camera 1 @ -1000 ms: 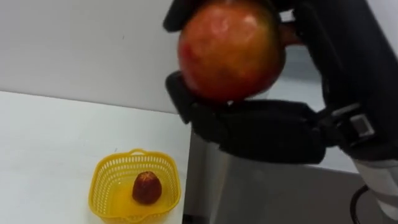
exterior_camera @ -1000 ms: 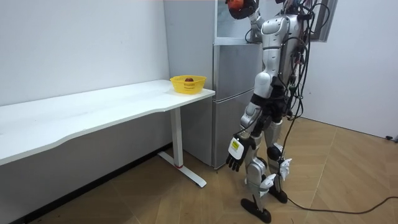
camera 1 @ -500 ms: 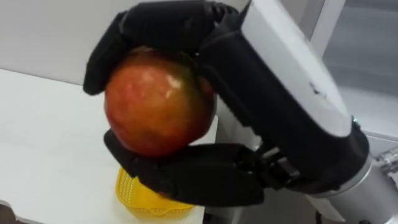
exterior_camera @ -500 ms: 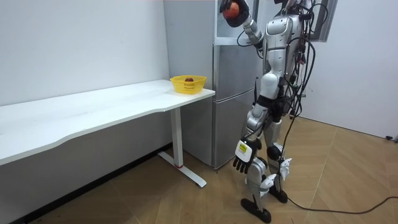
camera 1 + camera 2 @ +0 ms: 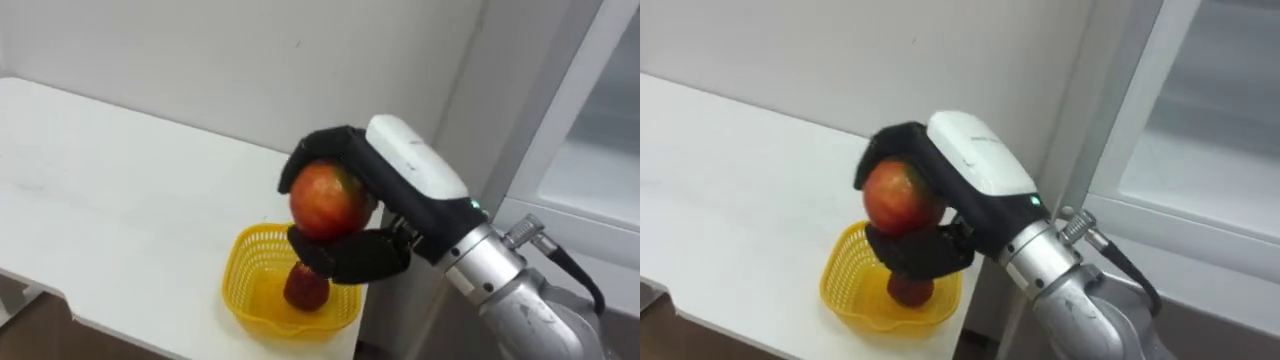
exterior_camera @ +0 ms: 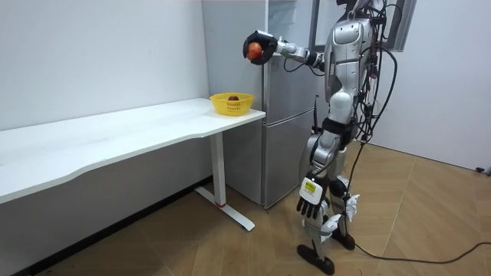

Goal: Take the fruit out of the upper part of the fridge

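Bring the apple over the basket, then lower it gently and release it low.
The right hand (image 5: 345, 260) is curled around a red apple (image 5: 325, 200), thumb beneath, holding it in the air well above the yellow basket (image 5: 245, 240) and off to its fridge side (a smaller dark-red fruit (image 5: 305, 287) lies inside); I would place it beside that fruit. The left hand (image 6: 310, 198) hangs relaxed.

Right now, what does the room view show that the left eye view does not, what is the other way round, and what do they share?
Room view: the left hand hanging open beside the robot's leg and the wooden floor.
Left eye view: how the right hand curls its fingers over the apple, with the thumb beneath.
Both: the apple held in the right hand, and the yellow basket with a dark red fruit at the table's end beside the fridge.
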Available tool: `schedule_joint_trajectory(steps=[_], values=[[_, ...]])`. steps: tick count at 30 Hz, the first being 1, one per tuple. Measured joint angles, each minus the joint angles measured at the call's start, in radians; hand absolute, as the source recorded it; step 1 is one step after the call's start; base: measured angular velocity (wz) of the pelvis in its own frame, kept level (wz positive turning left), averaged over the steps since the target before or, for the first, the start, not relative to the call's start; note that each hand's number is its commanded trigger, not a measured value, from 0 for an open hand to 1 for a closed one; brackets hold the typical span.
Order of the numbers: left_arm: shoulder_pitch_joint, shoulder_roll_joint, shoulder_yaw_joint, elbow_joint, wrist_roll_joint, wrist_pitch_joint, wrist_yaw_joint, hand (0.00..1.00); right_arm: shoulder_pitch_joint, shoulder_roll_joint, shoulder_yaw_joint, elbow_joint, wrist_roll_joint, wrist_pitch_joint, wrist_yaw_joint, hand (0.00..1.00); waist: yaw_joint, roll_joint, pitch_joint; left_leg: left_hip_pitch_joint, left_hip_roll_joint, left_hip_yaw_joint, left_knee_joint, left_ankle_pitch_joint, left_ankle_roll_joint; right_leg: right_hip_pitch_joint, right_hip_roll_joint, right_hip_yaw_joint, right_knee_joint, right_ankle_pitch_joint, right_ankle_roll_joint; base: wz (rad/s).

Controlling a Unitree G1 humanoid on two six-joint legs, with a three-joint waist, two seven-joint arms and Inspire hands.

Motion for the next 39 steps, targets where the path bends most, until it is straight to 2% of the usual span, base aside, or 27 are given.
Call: schedule_joint_trajectory(steps=[4,9,14,15,20,30,31,32,33,39], values=[[0.003,0.009,0.0,-0.004,0.0,0.0,0.003,0.0,0.0,-0.032,0.011,0.081,0.03,-0.011,-0.014,1.0,0.021,-0.013,0.0026,-0.01,0.0,-0.004,0.006,0.0,0.0,-0.007,0.0,0.0,0.0,0.0,0.0,0.02],[0.003,0.017,-0.001,-0.012,-0.004,0.0,0.003,0.0,-0.001,-0.032,0.013,0.161,0.073,-0.033,-0.025,1.0,0.028,-0.033,0.0102,-0.011,-0.002,-0.021,0.009,0.0,0.0,0.001,0.001,-0.012,0.0,0.0,0.0,0.1],[-0.009,0.023,0.0,-0.012,-0.004,-0.001,0.002,0.0,-0.006,-0.032,0.016,0.293,0.093,-0.039,-0.025,1.0,0.045,-0.053,0.0104,-0.044,-0.012,-0.043,0.033,0.0,0.0,-0.011,-0.003,-0.025,0.001,0.0,0.0,0.16],[-0.009,0.028,0.0,-0.012,-0.003,-0.001,0.001,0.0,-0.006,-0.032,0.016,0.316,0.092,-0.038,-0.025,1.0,0.048,-0.057,0.0127,-0.055,-0.014,-0.048,0.043,0.0,0.0,-0.015,-0.004,-0.033,0.002,0.0,0.0,0.08],[-0.015,0.042,0.0,-0.013,0.0,0.0,-0.006,0.0,-0.007,-0.032,0.017,0.372,0.088,-0.037,-0.025,1.0,0.054,-0.062,0.0143,-0.084,-0.017,-0.055,0.064,0.0,0.0,-0.03,-0.004,-0.046,0.002,0.002,-0.004,0.06],[-0.025,0.037,-0.001,-0.012,0.0,0.004,-0.022,0.0,-0.007,-0.032,0.017,0.418,0.079,-0.031,-0.025,1.0,0.072,-0.059,0.0176,-0.115,-0.016,-0.055,0.084,0.0,-0.001,-0.048,-0.001,-0.047,0.005,0.006,-0.009,0.0],[-0.024,0.037,-0.001,-0.012,0.0,0.005,-0.023,0.0,-0.007,-0.032,0.018,0.421,0.079,-0.03,-0.025,0.67,0.072,-0.058,0.0182,-0.115,-0.016,-0.055,0.085,0.0,-0.001,-0.048,-0.001,-0.047,0.005,0.006,-0.01,0.0],[-0.024,0.038,-0.001,-0.012,0.0,0.009,-0.023,0.0,-0.007,-0.032,0.018,0.429,0.078,-0.027,-0.025,0.03,0.072,-0.059,0.0182,-0.115,-0.016,-0.055,0.084,0.0,-0.001,-0.048,-0.001,-0.047,0.005,0.006,-0.01,0.0],[-0.021,0.038,-0.001,-0.01,0.0,0.014,-0.023,0.0,-0.007,-0.032,0.02,0.43,0.075,-0.025,-0.025,0.0,0.073,-0.059,0.018,-0.115,-0.016,-0.055,0.084,0.0,-0.001,-0.048,-0.001,-0.048,0.005,0.006,-0.01,0.0],[-0.023,0.037,-0.001,-0.01,0.0,0.014,-0.024,0.0,-0.007,-0.032,0.02,0.43,0.075,-0.026,-0.025,0.0,0.077,-0.061,0.0165,-0.115,-0.016,-0.055,0.082,0.0,-0.001,-0.048,-0.001,-0.049,0.005,0.006,-0.01,0.0]])
